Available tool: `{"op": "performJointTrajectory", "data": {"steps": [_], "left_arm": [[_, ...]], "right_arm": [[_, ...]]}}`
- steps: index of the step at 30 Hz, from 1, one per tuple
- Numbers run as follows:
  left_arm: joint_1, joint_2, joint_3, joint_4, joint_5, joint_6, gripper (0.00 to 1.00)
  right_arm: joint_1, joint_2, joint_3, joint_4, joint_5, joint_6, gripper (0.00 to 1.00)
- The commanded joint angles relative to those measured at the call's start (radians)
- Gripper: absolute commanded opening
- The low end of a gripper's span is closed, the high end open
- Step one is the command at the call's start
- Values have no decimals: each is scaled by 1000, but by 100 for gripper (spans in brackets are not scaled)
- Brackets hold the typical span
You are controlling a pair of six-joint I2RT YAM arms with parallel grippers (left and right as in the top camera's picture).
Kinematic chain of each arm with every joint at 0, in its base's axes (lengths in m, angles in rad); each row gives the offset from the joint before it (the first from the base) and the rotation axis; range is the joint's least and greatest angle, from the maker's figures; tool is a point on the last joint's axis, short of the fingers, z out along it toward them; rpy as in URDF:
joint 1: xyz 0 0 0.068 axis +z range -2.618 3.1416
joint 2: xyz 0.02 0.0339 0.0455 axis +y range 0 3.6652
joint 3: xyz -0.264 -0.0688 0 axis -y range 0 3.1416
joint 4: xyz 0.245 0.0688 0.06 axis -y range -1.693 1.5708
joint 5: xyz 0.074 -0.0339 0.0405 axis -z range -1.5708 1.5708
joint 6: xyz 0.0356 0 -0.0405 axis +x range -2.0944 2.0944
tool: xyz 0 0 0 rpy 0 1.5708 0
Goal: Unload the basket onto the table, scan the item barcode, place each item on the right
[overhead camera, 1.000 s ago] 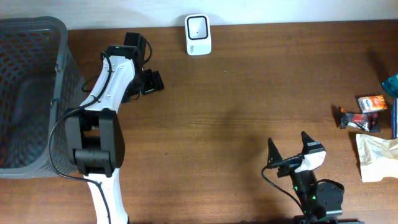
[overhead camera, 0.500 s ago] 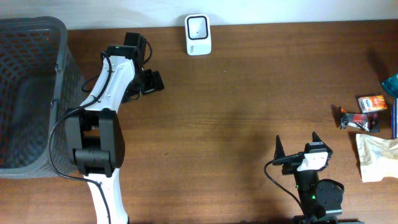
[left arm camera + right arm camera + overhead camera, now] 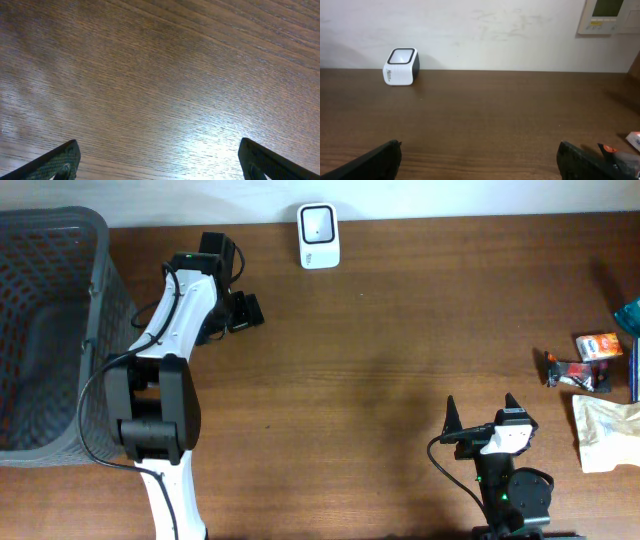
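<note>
Left gripper [image 3: 160,167] jaws wide apart, empty, over wooden table [image 3: 160,75]; right gripper [image 3: 481,408] jaws apart, empty, facing white barcode scanner [image 3: 401,66]

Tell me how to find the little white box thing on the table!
Look along the far edge of the big brown table, by the pale wall. Near the middle of that edge stands the small white box, alone. It is the only white rounded cube with a dark-rimmed window; the grey basket sits far left, the snack packets far right.
</note>
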Motion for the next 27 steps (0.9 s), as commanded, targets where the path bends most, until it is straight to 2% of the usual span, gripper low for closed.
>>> {"op": "performJointTrajectory", "data": {"steps": [1,27], "left_arm": [[-4,-30,-3,-1,-7,2,99],[-4,-30,-3,-1,-7,2,99]], "right_arm": [[5,-11,-9,-5,16,-14,99],[8,-10,-9,-3,-3,-14,99]]}}
